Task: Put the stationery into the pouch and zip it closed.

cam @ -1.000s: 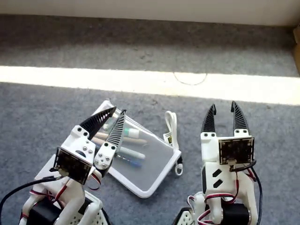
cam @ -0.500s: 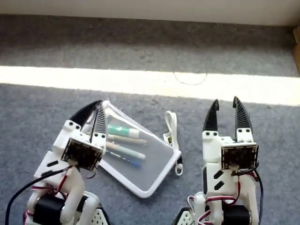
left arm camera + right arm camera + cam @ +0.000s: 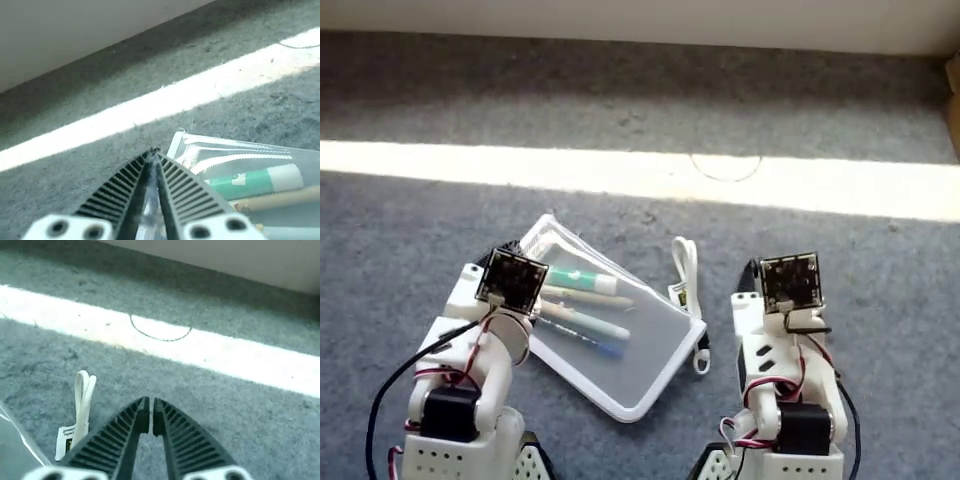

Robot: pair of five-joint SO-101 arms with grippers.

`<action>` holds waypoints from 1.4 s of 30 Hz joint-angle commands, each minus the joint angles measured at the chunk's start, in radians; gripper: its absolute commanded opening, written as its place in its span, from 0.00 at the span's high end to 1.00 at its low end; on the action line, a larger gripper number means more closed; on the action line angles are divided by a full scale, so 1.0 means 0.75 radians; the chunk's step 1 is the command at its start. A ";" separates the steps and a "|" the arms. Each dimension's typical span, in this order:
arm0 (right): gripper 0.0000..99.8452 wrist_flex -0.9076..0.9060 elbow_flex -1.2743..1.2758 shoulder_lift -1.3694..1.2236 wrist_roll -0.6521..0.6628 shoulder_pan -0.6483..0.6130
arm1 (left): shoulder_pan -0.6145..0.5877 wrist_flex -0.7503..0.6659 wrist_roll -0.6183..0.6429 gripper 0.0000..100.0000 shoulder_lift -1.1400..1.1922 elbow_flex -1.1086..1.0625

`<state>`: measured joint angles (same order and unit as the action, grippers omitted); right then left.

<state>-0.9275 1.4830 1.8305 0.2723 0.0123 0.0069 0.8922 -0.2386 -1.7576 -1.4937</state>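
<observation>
Pouch point(image 3: 650, 352): is being left flat on the worktop point(image 3: 420, 222) between the arms, pens point(image 3: 582, 303) inside.
Left gripper point(image 3: 153, 152): is being held clenched, empty, by the pouch's far corner, likely for the zip.
Right gripper point(image 3: 151, 401): is being held clenched, empty, near the strap point(image 3: 685, 266).

Closed fingers point(image 3: 182, 192) just beside pouch point(image 3: 235, 154)

We see the bench point(image 3: 410, 230) covered in grey, carpet-like cloth, rough and matt. The pouch point(image 3: 655, 365) is frosted, translucent plastic with a smooth, faintly glossy face and a white rim. The pens point(image 3: 585, 283) inside it look like smooth plastic. Its strap point(image 3: 83, 392) seems to be a flat white cord, slightly shiny, with a paper-like tag point(image 3: 65, 442). The left pincer point(image 3: 152, 152) and right pincer point(image 3: 148, 405) have black, ribbed, matt plastic fingers on smooth white plastic bodies.
</observation>
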 commanded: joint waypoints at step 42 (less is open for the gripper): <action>1.00 -0.412 0.416 -0.005 0.004 0.091 | -0.257 0.460 -0.008 0.99 -0.011 -0.273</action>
<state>-1.2283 1.6701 1.8259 0.2723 0.0261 -0.1343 1.2052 -0.2386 -1.7561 -1.6763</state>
